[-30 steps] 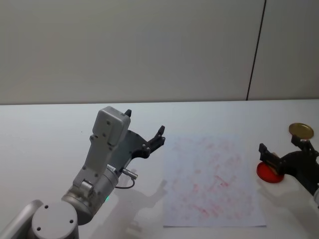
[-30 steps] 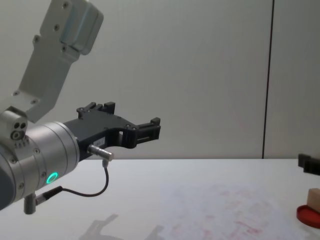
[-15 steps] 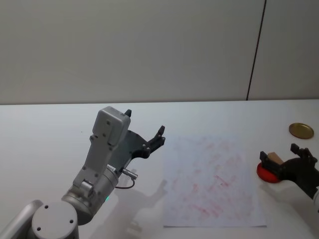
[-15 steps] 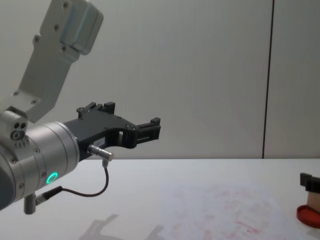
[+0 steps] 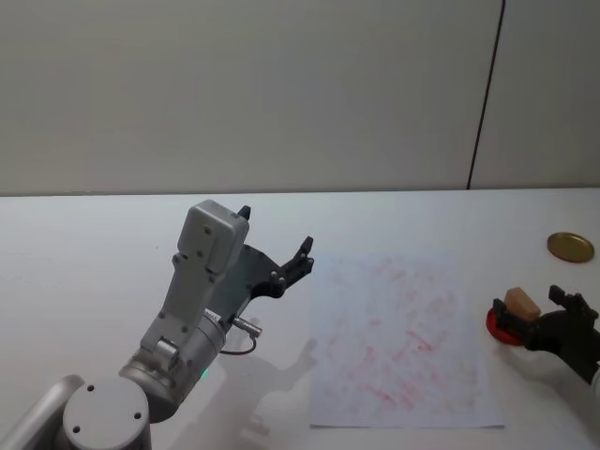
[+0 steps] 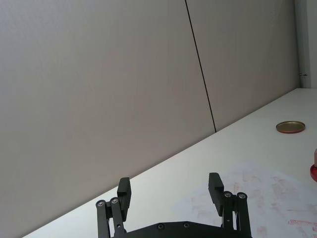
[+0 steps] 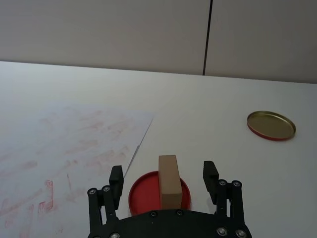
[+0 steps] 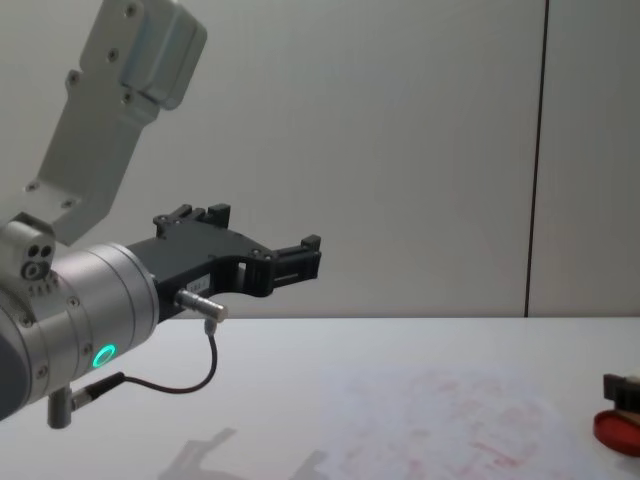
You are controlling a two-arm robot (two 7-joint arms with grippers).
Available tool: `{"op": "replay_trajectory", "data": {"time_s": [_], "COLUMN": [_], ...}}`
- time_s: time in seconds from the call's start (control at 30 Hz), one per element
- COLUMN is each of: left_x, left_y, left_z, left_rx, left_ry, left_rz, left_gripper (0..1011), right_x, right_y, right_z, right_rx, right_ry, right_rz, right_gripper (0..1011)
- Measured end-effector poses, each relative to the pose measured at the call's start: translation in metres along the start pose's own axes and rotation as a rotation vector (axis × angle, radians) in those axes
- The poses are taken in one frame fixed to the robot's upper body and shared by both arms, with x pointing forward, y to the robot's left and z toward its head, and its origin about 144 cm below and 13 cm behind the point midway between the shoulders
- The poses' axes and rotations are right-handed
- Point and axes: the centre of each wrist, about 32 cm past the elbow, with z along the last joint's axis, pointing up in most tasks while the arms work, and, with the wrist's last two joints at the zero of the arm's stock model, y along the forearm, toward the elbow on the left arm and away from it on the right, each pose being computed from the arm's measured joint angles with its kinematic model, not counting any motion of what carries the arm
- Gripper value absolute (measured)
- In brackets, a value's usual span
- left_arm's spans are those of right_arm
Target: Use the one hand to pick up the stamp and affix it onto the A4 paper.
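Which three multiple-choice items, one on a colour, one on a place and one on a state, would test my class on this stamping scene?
1. What colour are the marks on the A4 paper? A. blue B. red C. green
2. Where does the stamp stand? A. on the ink pad B. on the paper C. on a blue plate
3. How is the right gripper? A. shut on the stamp B. shut on nothing C. open, a finger either side of the stamp
Key: B, the speckles are red; A, the block stands upright on the red pad; C, both fingers stand clear of the stamp. The left gripper is held up, open, left of the paper.
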Motion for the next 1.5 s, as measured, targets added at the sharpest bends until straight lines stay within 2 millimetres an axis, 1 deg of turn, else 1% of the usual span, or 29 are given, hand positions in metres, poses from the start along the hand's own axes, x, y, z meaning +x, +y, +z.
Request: {"op": "replay_trajectory", "data": {"time_s": [0.1,0.13,0.2,0.23,0.3,0.33,0.4,0.43,0.6,0.63,0.67,0.8,0.93,1.23,1.5], "left_x": [0.000,0.000,0.000,0.000,0.000,0.000,0.000,0.000,0.000,0.000,0.000,0.000,0.000,0.000,0.000], "left_y": [0.000,0.000,0.000,0.000,0.000,0.000,0.000,0.000,0.000,0.000,0.000,0.000,0.000,0.000,0.000], "left_z": [0.000,0.000,0.000,0.000,0.000,0.000,0.000,0.000,0.000,0.000,0.000,0.000,0.000,0.000,0.000], "left_rx": [0.000,0.000,0.000,0.000,0.000,0.000,0.000,0.000,0.000,0.000,0.000,0.000,0.000,0.000,0.000], "left_ry": [0.000,0.000,0.000,0.000,0.000,0.000,0.000,0.000,0.000,0.000,0.000,0.000,0.000,0.000,0.000], "left_rz": [0.000,0.000,0.000,0.000,0.000,0.000,0.000,0.000,0.000,0.000,0.000,0.000,0.000,0.000,0.000], "left_gripper": [993,993,993,993,993,993,993,993,993,993,993,993,993,993,993], "right_x": [0.001,0.001,0.002,0.002,0.003,0.003,0.003,0.004,0.004,0.004,0.005,0.005,0.006,0.004,-0.003], "right_y": [0.000,0.000,0.000,0.001,0.001,0.001,0.001,0.001,0.002,0.003,0.003,0.004,0.006,0.007,0.011], "right_z": [-0.002,-0.002,-0.003,-0.003,-0.004,-0.005,-0.006,-0.006,-0.008,-0.008,-0.008,-0.008,-0.009,-0.007,0.002], "right_rx": [-0.010,-0.012,-0.016,-0.020,-0.024,-0.027,-0.032,-0.033,-0.036,-0.036,-0.034,-0.029,-0.023,0.004,0.053], "right_ry": [0.006,0.007,0.010,0.012,0.015,0.017,0.020,0.021,0.025,0.025,0.025,0.026,0.024,-0.002,-0.037], "right_rz": [0.000,0.001,0.001,0.001,0.001,0.001,0.001,0.001,0.001,0.001,0.001,0.001,0.002,0.006,0.044], "right_gripper": [978,942,909,860,831,780,717,717,518,518,458,386,223,218,218]}}
